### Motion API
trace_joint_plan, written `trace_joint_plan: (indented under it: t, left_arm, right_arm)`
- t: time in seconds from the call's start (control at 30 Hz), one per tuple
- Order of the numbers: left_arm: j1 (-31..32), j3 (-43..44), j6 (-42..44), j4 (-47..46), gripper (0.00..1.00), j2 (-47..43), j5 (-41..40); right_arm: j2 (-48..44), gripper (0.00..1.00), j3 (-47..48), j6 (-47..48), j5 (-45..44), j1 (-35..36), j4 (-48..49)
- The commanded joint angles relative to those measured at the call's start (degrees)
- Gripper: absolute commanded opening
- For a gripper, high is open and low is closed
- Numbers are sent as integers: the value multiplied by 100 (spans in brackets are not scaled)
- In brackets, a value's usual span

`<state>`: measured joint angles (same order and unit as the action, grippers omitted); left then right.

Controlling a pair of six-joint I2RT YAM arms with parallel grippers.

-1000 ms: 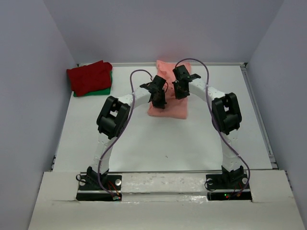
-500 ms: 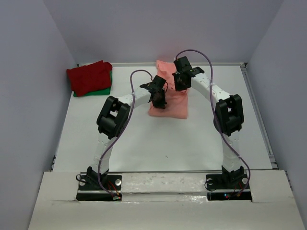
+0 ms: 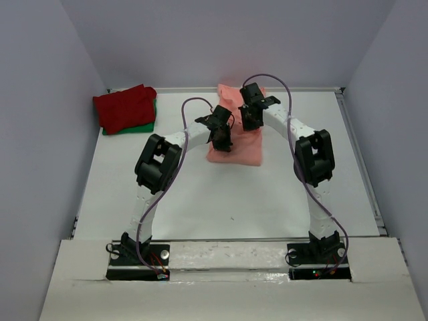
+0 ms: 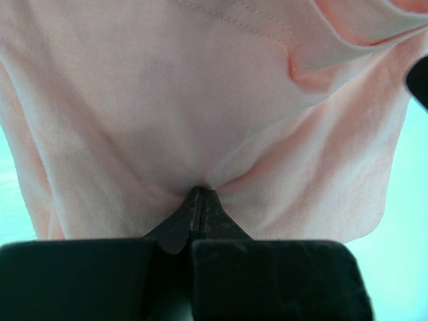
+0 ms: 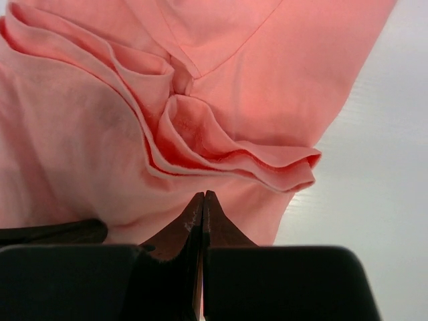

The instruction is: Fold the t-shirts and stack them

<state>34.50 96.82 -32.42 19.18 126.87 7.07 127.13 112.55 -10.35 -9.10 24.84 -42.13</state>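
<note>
Works on the salmon-pink t-shirt (image 3: 242, 152), spread at the far middle of the table (image 3: 200, 200), partly folded and not yet a tidy pad

Pinches it with the left gripper (image 4: 199, 198), jaws clamped together on a pucker of cloth toward the shirt's left side, with creases fanning out from the tips; probably a grip for lifting or dragging that side over into a fold

Moves the right gripper (image 5: 202, 200) farther back and to the right, a little above the same shirt, jaws likewise pressed tight together, just short of a bunched ruffle of doubled hems; cannot tell whether any cloth is caught between them or only lies under them

Seems to bring it there to pin or take the opposite part, so the cloth moves as one sheet instead of slumping

Leaves the dark red t-shirt (image 3: 124, 107) folded at the far left corner, well apart, resting on the green t-shirt (image 3: 146, 126), with only a green strip showing at its near and right edges

Suggests that pile as the place for the pink one once folded: two of three apparently done, folding of the last in hand
</note>
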Motion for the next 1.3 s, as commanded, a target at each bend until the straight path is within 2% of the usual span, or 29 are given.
trace_joint_plan:
  t: [0.0, 0.3, 0.87, 1.27]
  left_arm:
    - [39, -145, 70, 271, 0, -22, 93]
    - [48, -180, 35, 253, 0, -153, 119]
    - [180, -629, 61, 244, 0, -795, 93]
    - [268, -1086, -53, 121, 0, -1155, -197]
  right_arm:
    - [162, 0, 346, 15, 67, 47, -15]
    - [540, 0, 820, 112, -4, 47, -67]
    - [2078, 0, 2174, 24, 427, -735, -498]
    - [1456, 0, 1779, 341, -347, -735, -279]
